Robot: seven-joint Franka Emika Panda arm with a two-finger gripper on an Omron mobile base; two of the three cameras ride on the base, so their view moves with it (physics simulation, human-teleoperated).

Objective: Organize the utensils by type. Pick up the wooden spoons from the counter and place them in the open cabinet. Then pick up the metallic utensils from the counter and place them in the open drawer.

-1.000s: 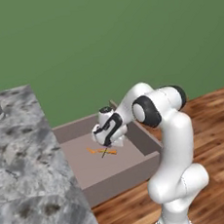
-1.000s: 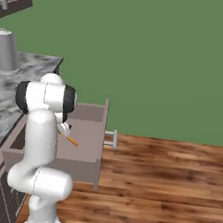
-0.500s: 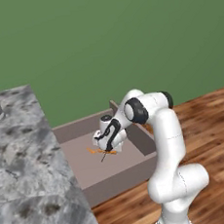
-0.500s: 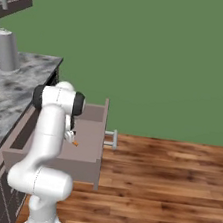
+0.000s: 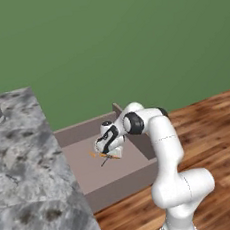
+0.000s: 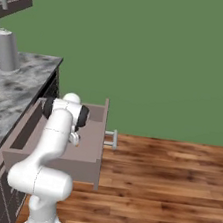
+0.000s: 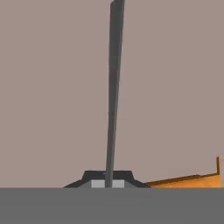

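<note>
- Left base view: the end effector hangs low inside the open drawer, which juts out beside the marbled tabletop. A thin dark grey utensil slants from it to the drawer floor, just beside the orange-handled utensil lying there.
- Right base view: the arm bends down over the drawer, in front of the tabletop.
- Hand view: the jaws are clamped together on the dark grey utensil, over the drawer floor; the orange-handled utensil lies just beside it.
</note>
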